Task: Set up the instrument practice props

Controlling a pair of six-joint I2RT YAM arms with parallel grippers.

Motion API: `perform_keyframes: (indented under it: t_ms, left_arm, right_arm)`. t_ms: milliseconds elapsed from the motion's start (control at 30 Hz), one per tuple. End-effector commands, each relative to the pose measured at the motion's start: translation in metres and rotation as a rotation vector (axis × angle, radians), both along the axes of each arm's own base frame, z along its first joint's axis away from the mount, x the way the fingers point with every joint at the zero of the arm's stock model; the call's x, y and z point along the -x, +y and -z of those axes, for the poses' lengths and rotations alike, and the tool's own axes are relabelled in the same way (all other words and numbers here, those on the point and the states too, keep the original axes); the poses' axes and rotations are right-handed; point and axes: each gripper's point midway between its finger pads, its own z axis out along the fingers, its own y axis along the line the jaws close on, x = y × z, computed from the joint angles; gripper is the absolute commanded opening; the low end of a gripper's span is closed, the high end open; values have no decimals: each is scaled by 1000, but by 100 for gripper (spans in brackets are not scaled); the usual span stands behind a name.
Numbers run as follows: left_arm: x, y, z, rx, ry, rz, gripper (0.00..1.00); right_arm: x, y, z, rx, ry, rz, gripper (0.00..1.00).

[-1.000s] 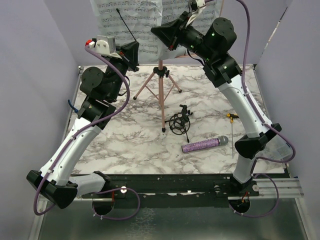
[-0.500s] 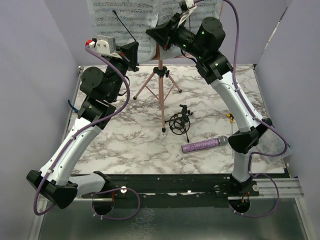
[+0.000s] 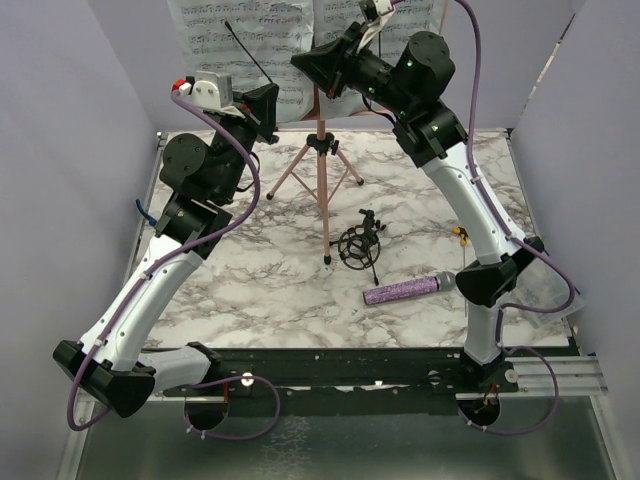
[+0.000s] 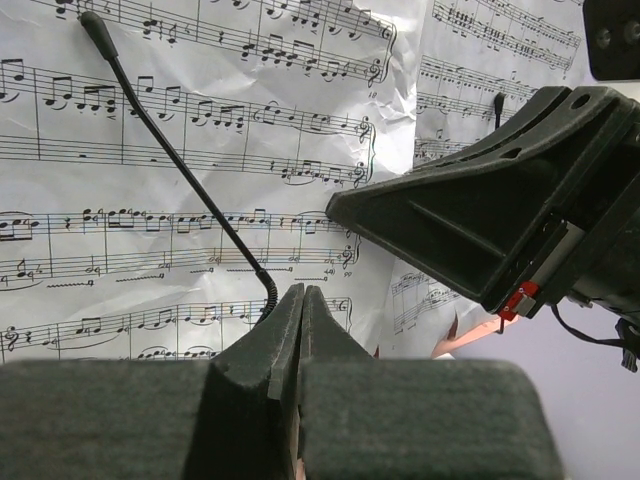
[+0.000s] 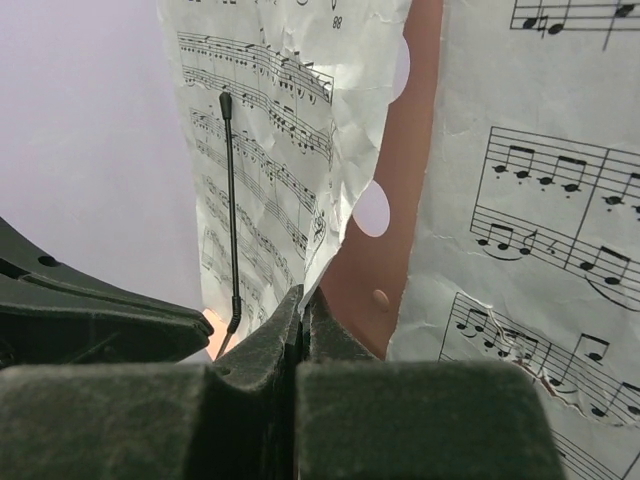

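The pink music stand (image 3: 322, 185) stands on tripod legs at the back of the table; its pink desk (image 5: 395, 270) shows between two white sheet-music pages. My right gripper (image 3: 300, 65) (image 5: 304, 292) is shut on the right edge of the left page (image 3: 225, 40) (image 5: 270, 150). The right page (image 3: 340, 15) (image 5: 540, 200) lies beside it. My left gripper (image 3: 270, 103) (image 4: 302, 292) is shut at the stand's lower left edge, below the left page (image 4: 200, 150), with a pink sliver between its fingers. The purple microphone (image 3: 405, 291) and black shock-mount (image 3: 357, 246) lie on the table.
A thin black gooseneck page holder (image 4: 180, 170) crosses the left page. A yellow-handled screwdriver (image 3: 461, 236) lies at the right, partly behind my right arm. Lilac walls close in the table on the left, right and back.
My right gripper has moved left, drawing the left page leftward and uncovering more of the right page. The left arm has not moved.
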Motion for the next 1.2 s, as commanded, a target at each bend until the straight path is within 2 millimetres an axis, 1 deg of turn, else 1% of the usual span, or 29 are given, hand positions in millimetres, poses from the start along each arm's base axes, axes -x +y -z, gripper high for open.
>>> perform_keyframes:
  t_ms: [0, 200, 367, 400, 633, 733, 767, 867, 933, 1167]
  left_arm:
    - [4, -5, -3, -9, -20, 30, 0]
    - [4, -6, -2, -11, -19, 35, 0]
    - [6, -4, -4, 0, -24, 35, 0]
    - [7, -4, -4, 3, -26, 34, 2]
    - [12, 2, -7, 28, -33, 25, 30]
    - [15, 5, -7, 36, -34, 20, 37]
    - [15, 5, -6, 36, -33, 19, 39]
    - [18, 7, -6, 43, -33, 19, 42]
    - [22, 10, -5, 48, -33, 19, 43]
    - [35, 18, 7, 63, -10, 21, 45]
  right_arm:
    - [7, 9, -5, 0, -47, -39, 1]
    - [-1, 13, 1, 6, -47, -25, 0]
    - [-5, 11, 1, 1, -44, -1, 1]
    - [-6, 11, 1, -1, -40, 2, 2]
    - [-6, 7, -2, -19, -30, 22, 14]
    - [-3, 5, -5, -27, -33, 22, 14]
    - [-2, 4, -6, -30, -36, 22, 14]
    - [0, 2, -11, -39, -45, 24, 5]
    - [0, 1, -14, -44, -50, 27, 1]
    - [2, -1, -19, -52, -62, 35, 0]
